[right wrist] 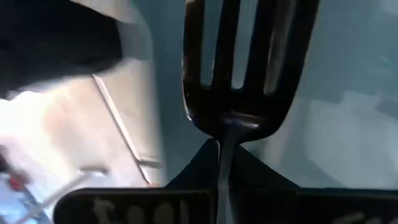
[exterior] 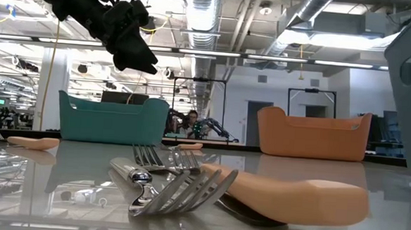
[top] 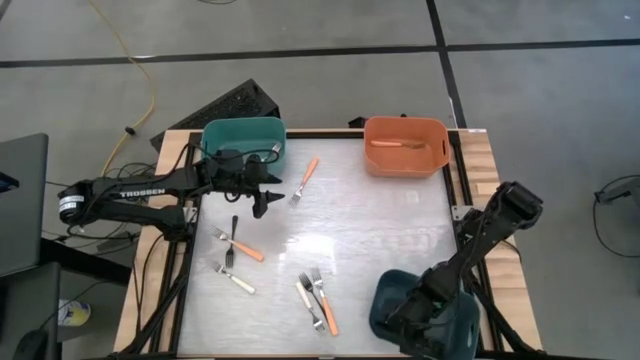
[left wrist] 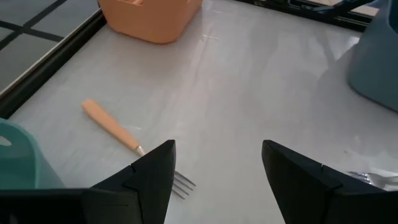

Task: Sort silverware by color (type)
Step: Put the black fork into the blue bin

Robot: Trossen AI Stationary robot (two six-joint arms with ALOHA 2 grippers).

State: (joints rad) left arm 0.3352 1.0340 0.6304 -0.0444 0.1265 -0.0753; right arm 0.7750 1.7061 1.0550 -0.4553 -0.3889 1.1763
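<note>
Right pincer [right wrist: 219,163], over the dark bin [top: 385,300], grips a black fork [right wrist: 245,62] upright.

A yellow cable [top: 140,75] and a black keyboard [top: 222,107] lie on the floor beyond the table [top: 380,215].

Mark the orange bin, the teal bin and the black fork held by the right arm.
orange bin [top: 437,160]: high view, its right wall.
teal bin [top: 214,135]: high view, its left wall.
black fork [right wrist: 239,93]: right wrist view, base of its tines.
</note>
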